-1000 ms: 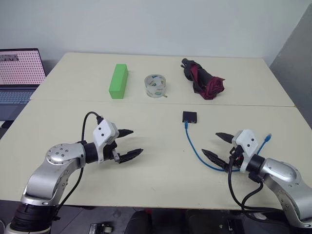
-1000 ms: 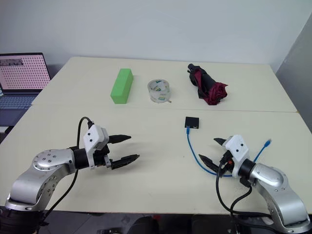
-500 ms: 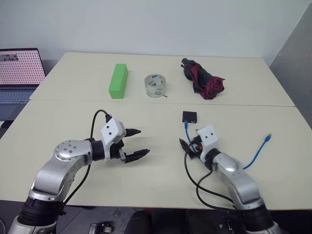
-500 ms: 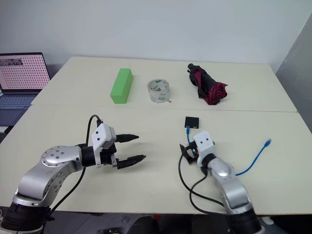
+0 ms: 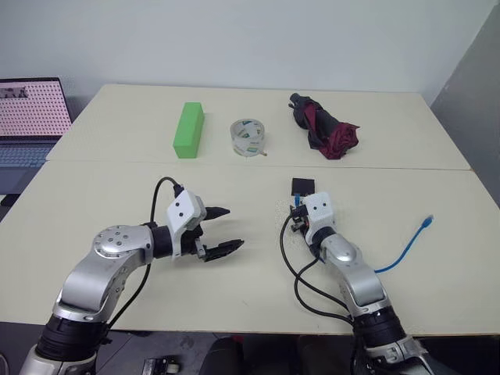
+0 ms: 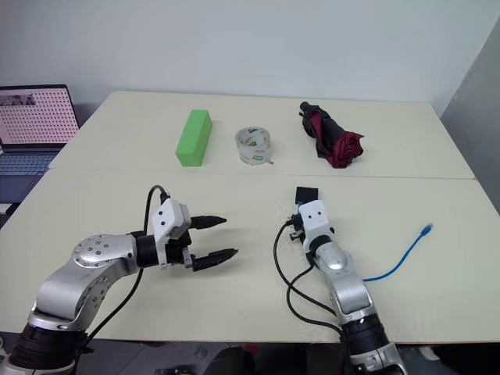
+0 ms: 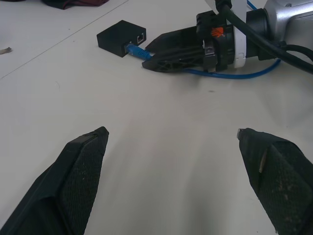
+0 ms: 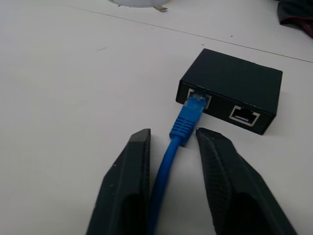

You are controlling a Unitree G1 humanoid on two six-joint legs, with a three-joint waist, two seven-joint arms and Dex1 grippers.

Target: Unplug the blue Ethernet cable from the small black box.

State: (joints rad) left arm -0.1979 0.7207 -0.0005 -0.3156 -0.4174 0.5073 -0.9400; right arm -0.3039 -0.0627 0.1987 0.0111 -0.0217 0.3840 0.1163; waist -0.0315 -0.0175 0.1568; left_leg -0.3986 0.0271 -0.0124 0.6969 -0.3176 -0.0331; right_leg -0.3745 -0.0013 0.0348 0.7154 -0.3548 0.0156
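The small black box [image 5: 303, 186] lies on the near table, right of centre. The blue Ethernet cable [image 5: 402, 254] is plugged into its left port [image 8: 197, 99] and trails off to the right, its free end [image 5: 427, 222] lying near the table's right side. My right gripper [image 8: 171, 132] points at the box, just behind the plug. Its fingers [image 8: 132, 166] are drawn in around the cable, which runs between them. My left gripper [image 5: 233, 228] hovers open over bare table, well left of the box, with nothing between its fingers.
On the far table stand a green block [image 5: 188, 130], a clear tape roll [image 5: 249, 137] and a folded dark red umbrella [image 5: 324, 129]. A laptop [image 5: 31, 117] sits off the left edge. A seam [image 5: 117, 161] divides the two tables.
My right arm swung in from the table's right side to the box. Its fingers went from wide open to closed in around the cable. The left gripper has moved slightly to the right.
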